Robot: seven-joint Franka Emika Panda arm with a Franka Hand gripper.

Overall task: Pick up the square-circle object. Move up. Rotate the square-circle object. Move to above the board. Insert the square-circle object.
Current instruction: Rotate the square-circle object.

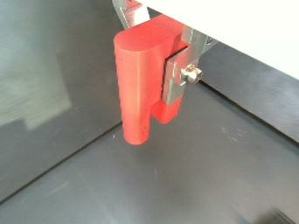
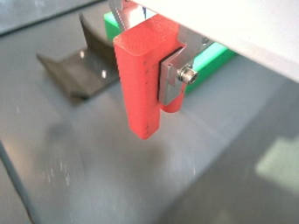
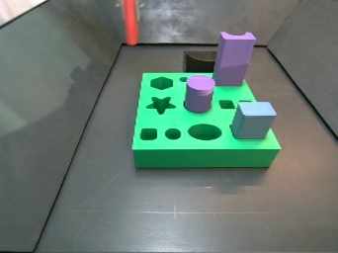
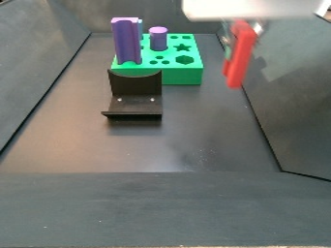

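Observation:
The square-circle object [image 1: 138,79] is a red piece hanging upright in the air, and my gripper [image 1: 163,72] is shut on it. A silver finger plate [image 1: 181,74] with a screw presses on its side. In a wrist view the same red piece [image 2: 142,83] hangs in front of the green board [image 2: 212,63]. In a side view the gripper [image 4: 242,27] holds the piece [image 4: 237,56] well above the floor, to the right of the board [image 4: 177,66]. In a side view the red piece [image 3: 130,22] shows at the far back, beyond the board [image 3: 201,124].
On the board stand a purple cylinder [image 3: 200,94], a tall purple block [image 3: 235,57] and a light-blue cube [image 3: 254,121]. In one side view the dark fixture sits behind it. In the other side view the same fixture [image 4: 134,95] stands on the floor in front of the board. Dark walls enclose the floor.

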